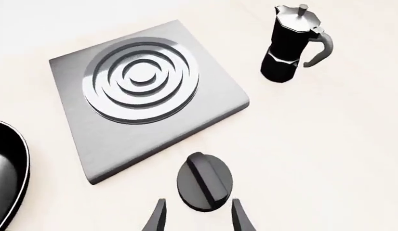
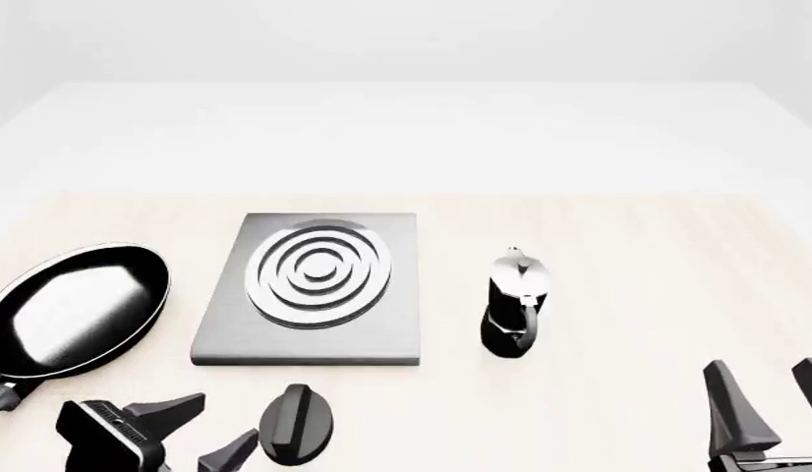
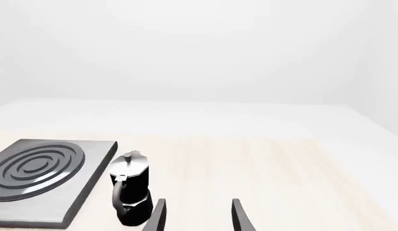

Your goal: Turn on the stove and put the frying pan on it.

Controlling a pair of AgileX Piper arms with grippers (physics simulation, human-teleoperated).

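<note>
The left gripper (image 2: 203, 433) hung low at the table's near edge, fingers spread, just short of the knob (image 2: 296, 425). The stove (image 2: 315, 334) sat beyond, the frying pan (image 2: 76, 310) on the table to its left. The right gripper (image 2: 774, 398) waited, parted, possibly well above the table (image 2: 642, 256), coffee pot (image 2: 515, 303) off to its left.

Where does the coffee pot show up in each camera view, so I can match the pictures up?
Front view: the coffee pot stands right of centre, apart from the stove.
Left wrist view: in the upper right corner of the picture, beyond the stove.
Right wrist view: low and left of centre, well to the left of the right gripper.
Shared landmark: the stove's ring burner.
</note>
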